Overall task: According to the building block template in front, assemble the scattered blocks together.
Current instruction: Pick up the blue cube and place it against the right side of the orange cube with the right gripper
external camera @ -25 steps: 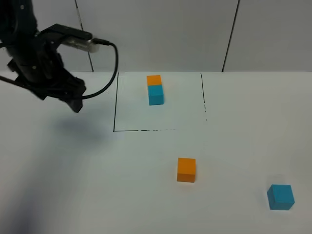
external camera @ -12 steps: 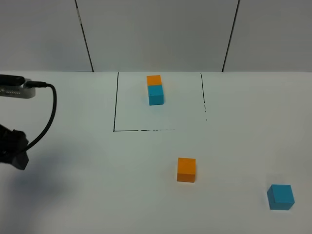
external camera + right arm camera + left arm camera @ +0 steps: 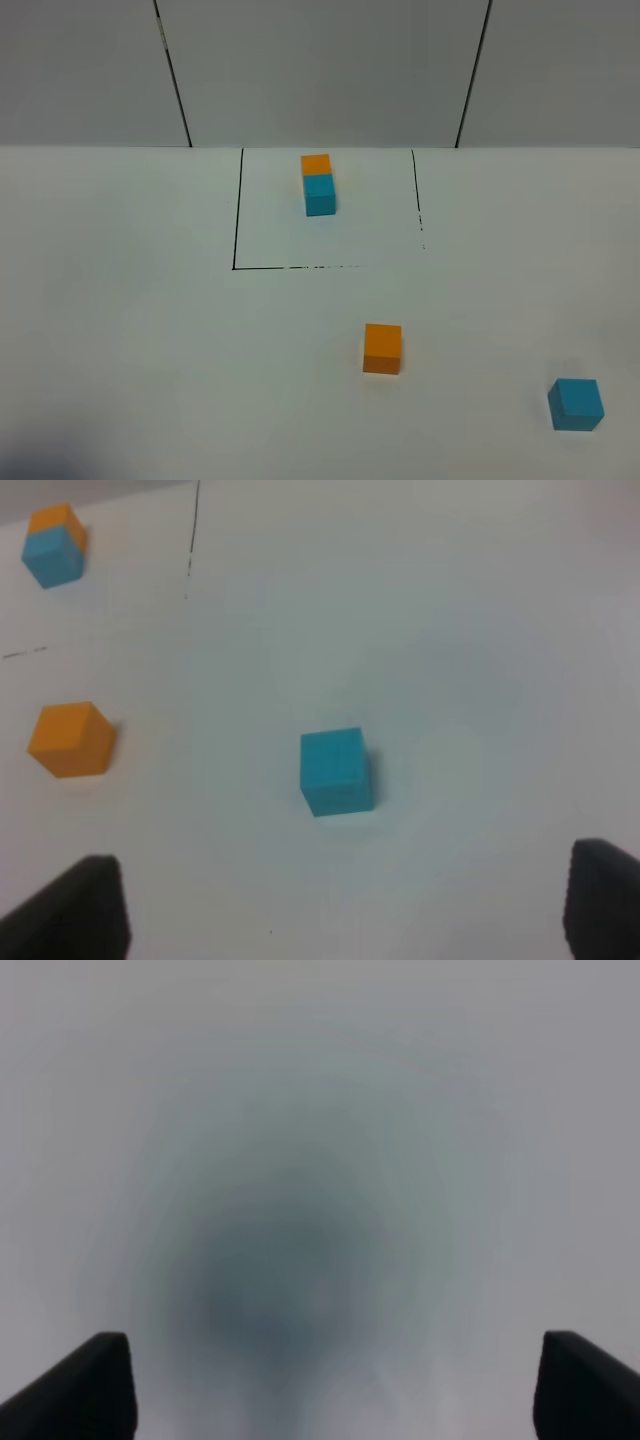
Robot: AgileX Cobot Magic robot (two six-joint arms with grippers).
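**Well Apart, Nothing Gripped**

Far back on the white table (image 3: 120, 330), inside a black outline (image 3: 235, 220) drawn on its top: the template (image 3: 319, 184). Made of a small orange block behind and a small cyan block in front, joined face to face as one short bar. Stands close to the outline's far edge, about midway between its side lines. Behind the table: a grey wall (image 3: 320, 70) split by dark seams.

Nearer the high camera, outside the outline and beyond its front line: the orange cube (image 3: 382, 348), flat on the table and alone. Off to the right and nearer still, by the lower right corner of that view: the cyan cube (image 3: 575, 404), also flat on the table. Well apart from the orange one, with no faces touching. Neither joined nor lifted.

From the left wrist view: the left gripper (image 3: 340, 1385), dark fingertips (image 3: 100, 1385) at opposite corners, jaws spread wide and holding nothing. Between them only a blurred pale surface with a dim grey smudge, perhaps the gripper's own shadow, though too soft to say.

From the right wrist view: the right gripper (image 3: 340, 905), jaws likewise spread wide and empty. Hangs above the table, clear of every block. Ahead of the gap between the jaws, touching neither finger: the cyan cube. Off to one side: the orange cube. Farther off beyond it: the template, near a stretch of the outline.
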